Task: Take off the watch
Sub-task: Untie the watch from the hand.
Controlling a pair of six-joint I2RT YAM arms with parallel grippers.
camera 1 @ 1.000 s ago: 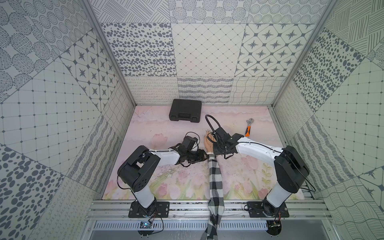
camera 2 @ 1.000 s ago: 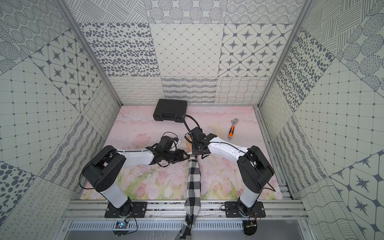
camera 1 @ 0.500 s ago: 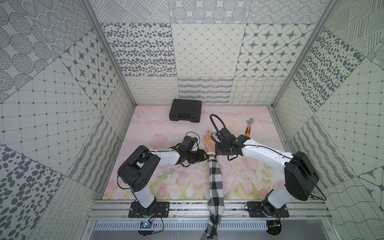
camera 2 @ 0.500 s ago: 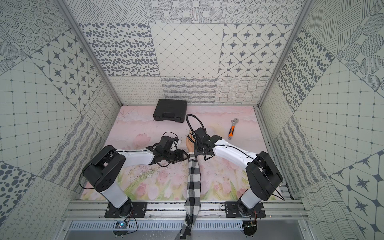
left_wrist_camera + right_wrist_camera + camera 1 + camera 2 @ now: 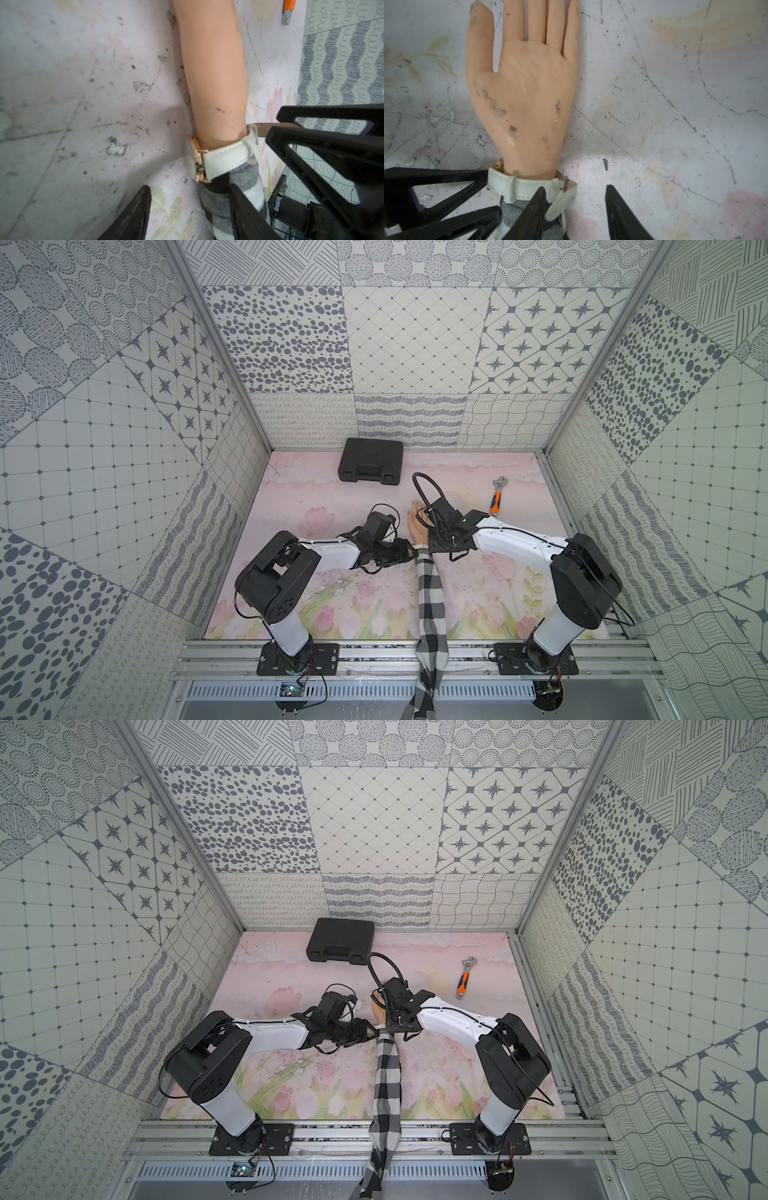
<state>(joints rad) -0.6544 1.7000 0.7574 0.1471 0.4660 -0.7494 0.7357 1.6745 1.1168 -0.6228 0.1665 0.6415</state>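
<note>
The watch [image 5: 527, 186] sits on the wrist of a mannequin hand [image 5: 525, 93] that lies palm up at mid table [image 5: 417, 526]. It has a white strap and a rose-gold rim [image 5: 196, 160]. A checked sleeve [image 5: 430, 601] runs from the wrist to the front edge. My right gripper [image 5: 575, 188] is open. The strap's loose end [image 5: 560, 202] lies between its fingers, against one of them. My left gripper [image 5: 190, 187] is open at the cuff: one finger lies over the sleeve [image 5: 216, 199], the other stands clear of it. In both top views a bit of the strap shows between the grippers.
A black case [image 5: 370, 461] lies at the back, left of centre. An orange-handled wrench [image 5: 496, 495] lies at the back right, also seen in the left wrist view [image 5: 287, 8]. Patterned walls close in the table on three sides.
The right arm swung a little to the right half a second ago and is now back at the wrist. The left arm has not moved.
</note>
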